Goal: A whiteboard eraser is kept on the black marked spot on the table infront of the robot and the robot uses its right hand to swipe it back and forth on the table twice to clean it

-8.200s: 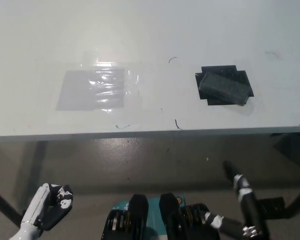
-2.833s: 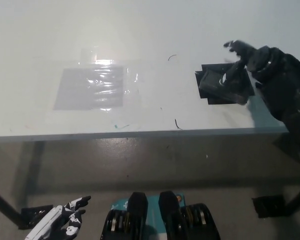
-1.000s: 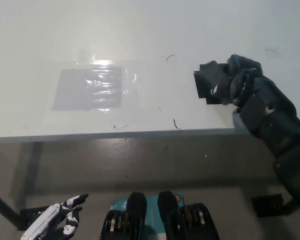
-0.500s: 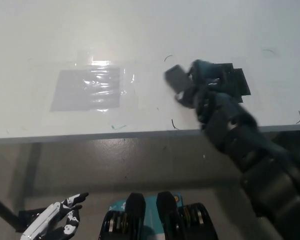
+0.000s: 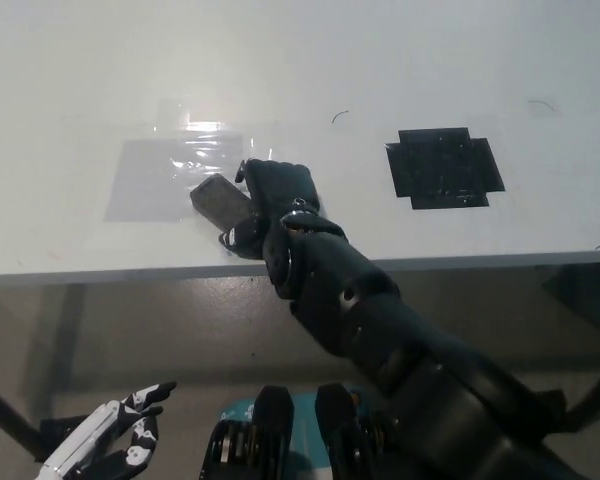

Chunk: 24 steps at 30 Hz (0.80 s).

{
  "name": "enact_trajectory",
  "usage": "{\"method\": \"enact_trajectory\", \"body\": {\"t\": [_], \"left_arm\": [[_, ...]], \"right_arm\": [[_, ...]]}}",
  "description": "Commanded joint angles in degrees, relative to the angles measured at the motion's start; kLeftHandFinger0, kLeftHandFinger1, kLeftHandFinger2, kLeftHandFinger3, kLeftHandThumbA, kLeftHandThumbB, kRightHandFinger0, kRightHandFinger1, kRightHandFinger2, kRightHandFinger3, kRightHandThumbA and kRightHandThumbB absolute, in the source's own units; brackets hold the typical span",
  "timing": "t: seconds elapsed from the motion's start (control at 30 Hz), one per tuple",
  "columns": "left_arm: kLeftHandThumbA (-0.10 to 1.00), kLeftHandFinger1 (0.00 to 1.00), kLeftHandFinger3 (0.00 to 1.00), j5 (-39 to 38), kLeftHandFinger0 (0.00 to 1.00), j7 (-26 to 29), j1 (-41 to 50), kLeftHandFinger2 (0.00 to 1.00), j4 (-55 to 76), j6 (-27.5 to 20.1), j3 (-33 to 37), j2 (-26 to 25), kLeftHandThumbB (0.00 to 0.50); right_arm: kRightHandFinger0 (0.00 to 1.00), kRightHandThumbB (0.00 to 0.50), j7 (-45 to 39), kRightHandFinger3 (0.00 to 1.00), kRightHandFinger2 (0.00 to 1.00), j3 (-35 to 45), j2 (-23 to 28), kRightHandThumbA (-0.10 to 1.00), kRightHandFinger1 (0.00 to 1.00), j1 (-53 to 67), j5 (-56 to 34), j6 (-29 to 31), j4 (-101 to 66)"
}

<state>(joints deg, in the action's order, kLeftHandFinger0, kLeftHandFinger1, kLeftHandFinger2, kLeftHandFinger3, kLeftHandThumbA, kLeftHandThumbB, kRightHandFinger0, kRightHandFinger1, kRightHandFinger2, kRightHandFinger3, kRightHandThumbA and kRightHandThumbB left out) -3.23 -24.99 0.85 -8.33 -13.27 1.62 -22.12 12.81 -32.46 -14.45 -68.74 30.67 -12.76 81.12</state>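
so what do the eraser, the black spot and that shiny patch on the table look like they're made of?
Eraser, held in the right robot hand: dull dark grey block, no glare, probably felt or foam.
Black spot: flat matte black with jagged overlapping edges, likely strips of tape.
Shiny patch: transparent wrinkled film with bright glare, likely plastic sheet or clear tape.
Table: smooth white, faintly glossy, maybe laminate.

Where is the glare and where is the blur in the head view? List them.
Head view: glare sits as a bright patch on the shiny clear plastic sheet taped to the white table; the black right hand gripping the dark grey whiteboard eraser looks slightly soft; the black marked spot is sharp; under the table it is dim, where the white left hand rests.
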Motion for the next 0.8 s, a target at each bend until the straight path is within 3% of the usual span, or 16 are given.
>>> {"method": "enact_trajectory", "body": {"t": [0.0, 0.07, 0.1, 0.2, 0.27, 0.3, 0.33, 0.4, 0.43, 0.47, 0.53, 0.6, 0.63, 0.67, 0.73, 0.77], "left_arm": [[0.85, 1.0, 1.0, 0.53, 1.0, -0.13, -0.65, 1.0, 1.9, -0.1, 0.24, -1.74, 0.468], [0.85, 1.0, 1.0, 0.7, 1.0, -0.02, -0.32, 1.0, 1.91, -0.27, 0.41, -1.53, 0.471], [0.85, 1.0, 1.0, 0.78, 1.0, 0.03, -0.28, 1.0, 1.8, -0.43, 0.48, -1.44, 0.472], [0.85, 1.0, 1.0, 0.77, 1.0, 0.38, 0.08, 1.0, 2.14, 0.27, 0.39, -1.22, 0.487], [0.85, 1.0, 1.0, 0.65, 1.0, 0.38, 0.21, 1.0, 1.97, 0.11, 0.25, -1.32, 0.486], [0.85, 1.0, 1.0, 0.56, 1.0, 0.3, 0.11, 1.0, 1.82, 0.01, 0.25, -1.34, 0.487], [0.85, 1.0, 1.0, 0.47, 1.0, 0.19, 0.03, 1.0, 1.63, -0.13, 0.28, -1.34, 0.488], [0.85, 1.0, 1.0, 0.35, 1.0, 0.07, 0.05, 1.0, 1.35, -0.33, 0.31, -1.34, 0.491], [0.86, 1.0, 1.0, 0.47, 1.0, 0.12, 0.0, 1.0, 1.28, -0.65, 0.29, -1.4, 0.484], [0.86, 1.0, 1.0, 0.56, 1.0, 0.2, 0.12, 1.0, 1.27, -0.88, 0.21, -1.48, 0.484], [0.86, 1.0, 1.0, 0.46, 1.0, 0.26, 0.39, 1.0, 0.93, -1.84, 0.05, -1.5, 0.469], [0.85, 1.0, 1.0, 0.46, 1.0, 0.34, 0.44, 1.0, 0.9, -1.73, -0.03, -1.49, 0.48], [0.85, 1.0, 1.0, 0.28, 1.0, 0.4, 0.58, 1.0, 1.08, -1.38, -0.12, -1.41, 0.48], [0.85, 1.0, 1.0, 0.29, 1.0, 0.42, 0.66, 1.0, 1.17, -1.32, -0.14, -1.41, 0.479], [0.84, 1.0, 1.0, 0.09, 1.0, 0.55, 0.95, 1.0, 1.01, -1.47, -0.24, -1.18, 0.471], [0.83, 1.0, 1.0, -0.33, 1.0, 0.44, 1.08, 1.0, 1.06, -1.33, -0.31, -1.08, 0.474]], "right_arm": [[0.02, 0.178, -1.7, 0.65, 0.22, -0.7, 1.29, 0.16, 0.05, 2.18, 1.02, 0.27, 1.44], [0.0, 0.161, -1.65, 0.58, 0.17, -0.91, 2.33, 0.13, 0.0, 3.0, 1.25, 0.7, 1.44], [0.0, 0.171, -1.19, 0.59, 0.2, -0.72, 3.62, 0.12, 0.04, 3.71, 1.09, 1.54, 1.37], [0.14, 0.161, -1.2, 0.73, 0.37, -0.12, 7.51, 0.17, 0.2, 5.21, 0.59, 2.44, 1.37], [0.07, 0.138, -1.0, 0.71, 0.28, 0.19, 10.65, 0.16, 0.12, 6.15, 0.41, 2.94, 1.25], [0.04, 0.139, -1.26, 0.8, 0.3, 0.45, 11.82, 0.14, 0.11, 6.27, 0.19, 2.61, 1.24], [0.18, 0.138, -1.69, 0.87, 0.46, 0.59, 13.68, 0.16, 0.28, 6.51, 0.1, 2.23, 1.26], [0.19, 0.139, -1.76, 0.81, 0.45, 0.78, 17.12, 0.19, 0.28, 7.18, 0.07, 2.22, 1.22], [0.1, 0.14, -1.09, 0.7, 0.35, 1.14, 19.34, 0.18, 0.18, 7.64, -0.18, 3.27, 1.0], [0.17, 0.142, -1.16, 0.72, 0.4, 1.38, 20.96, 0.2, 0.27, 7.87, -0.38, 3.45, 0.92], [0.21, 0.142, -2.3, 0.7, 0.4, 1.94, 26.91, 0.21, 0.29, 8.21, -0.65, 2.63, 0.63], [0.22, 0.143, -2.61, 0.87, 0.46, 2.26, 29.91, 0.21, 0.32, 8.32, -0.8, 2.5, 0.43], [0.26, 0.16, -2.69, 0.89, 0.51, 2.67, 32.6, 0.24, 0.38, 8.66, -1.04, 2.94, 0.2], [0.29, 0.168, -2.71, 0.89, 0.53, 2.92, 33.46, 0.25, 0.4, 8.84, -1.23, 3.23, 0.11], [0.29, 0.158, -1.93, 0.77, 0.54, 3.71, 38.43, 0.24, 0.42, 9.98, -1.55, 4.87, -0.72], [0.37, 0.124, -2.61, 0.92, 0.65, 3.81, 39.91, 0.26, 0.54, 10.1, -1.53, 4.02, -0.49]]}}
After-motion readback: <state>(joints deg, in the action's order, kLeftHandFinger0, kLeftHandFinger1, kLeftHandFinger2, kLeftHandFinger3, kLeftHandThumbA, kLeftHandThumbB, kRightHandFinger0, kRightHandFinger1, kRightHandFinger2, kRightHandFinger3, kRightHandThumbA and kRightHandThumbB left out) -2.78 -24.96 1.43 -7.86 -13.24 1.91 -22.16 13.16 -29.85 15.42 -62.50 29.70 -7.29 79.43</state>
